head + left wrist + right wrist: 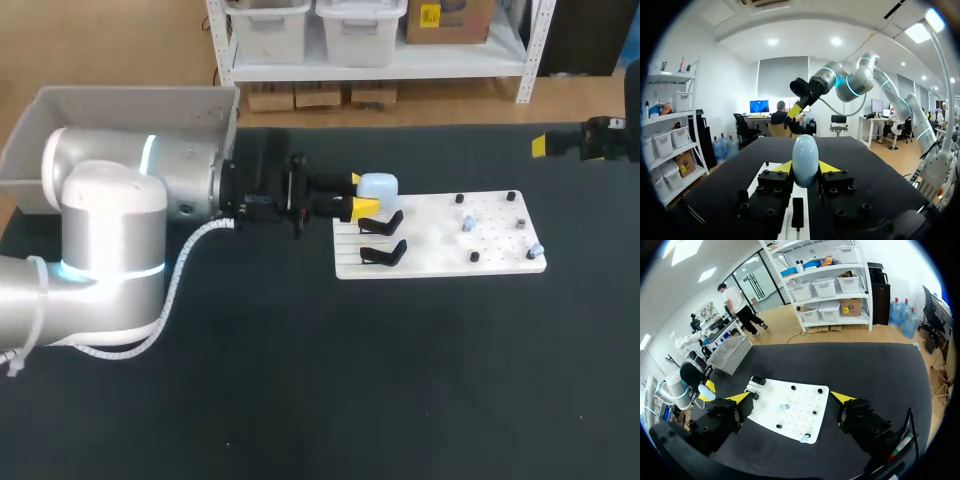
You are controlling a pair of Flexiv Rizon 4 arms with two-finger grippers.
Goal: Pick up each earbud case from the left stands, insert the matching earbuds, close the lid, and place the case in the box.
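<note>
Left arm, head view: its bulk lies along the left edge, and the left gripper (357, 197) reaches to the left end of the white board (440, 262).
Earbud case: the pale blue earbud case (378, 186) is clamped between that gripper's yellow tips, just beside the two black stands (383, 223), which carry nothing I can see.
Earbuds: small pale earbuds (467, 224) lie loose on the board, in no case.
Box: the grey box (130, 100) sits at the far left. No case shows in it, though the arm hides part of its inside.
Right gripper: the right gripper (545, 146) is at the far right edge, well apart from the board and mostly cut off.
Left wrist view: both tips press the case's sides, and it stands upright. I cannot tell whether the lid is open.
Right wrist view: the fingers stand wide apart above the board, holding nothing.
Progress: by my judgement one case is picked up; inserting the earbuds, closing the lid and boxing it remain.
Unclear: how many earbuds there are, and which match this case.
</note>
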